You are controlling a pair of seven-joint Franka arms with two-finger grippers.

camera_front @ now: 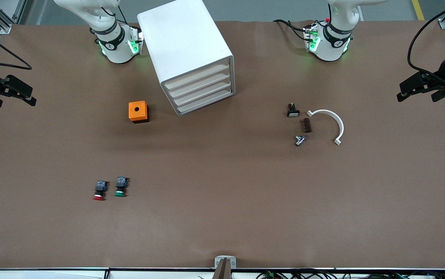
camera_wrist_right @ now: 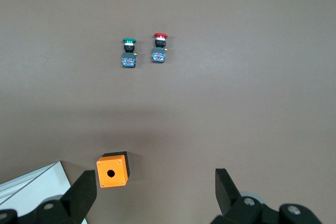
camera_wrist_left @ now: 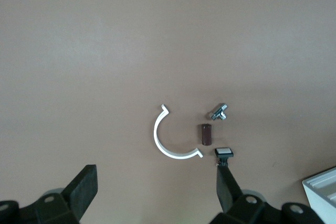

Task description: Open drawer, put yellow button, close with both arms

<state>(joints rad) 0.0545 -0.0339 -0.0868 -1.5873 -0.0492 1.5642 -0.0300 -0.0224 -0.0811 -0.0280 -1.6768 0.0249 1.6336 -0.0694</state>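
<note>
Step in hand: you are looking at a task that reads as either finished or not begun; both arms are waiting, pulled out to the table's ends.
Drawer unit: the white four-drawer cabinet (camera_front: 191, 54) is sitting with all drawers flush and shut.
Yellow button: you are not seeing it anywhere; only the red-capped button, green-capped button and square pale-capped button are lying out, so it may be inside a drawer.
Left gripper (camera_wrist_left: 157, 195): fingers spread wide, empty, hanging over bare table near the white C-shaped clip (camera_front: 329, 124).
Right gripper (camera_wrist_right: 155, 195): fingers spread, empty, near the orange button box (camera_front: 138, 112).
Next move: if starting, you are needing to find the button first.
</note>
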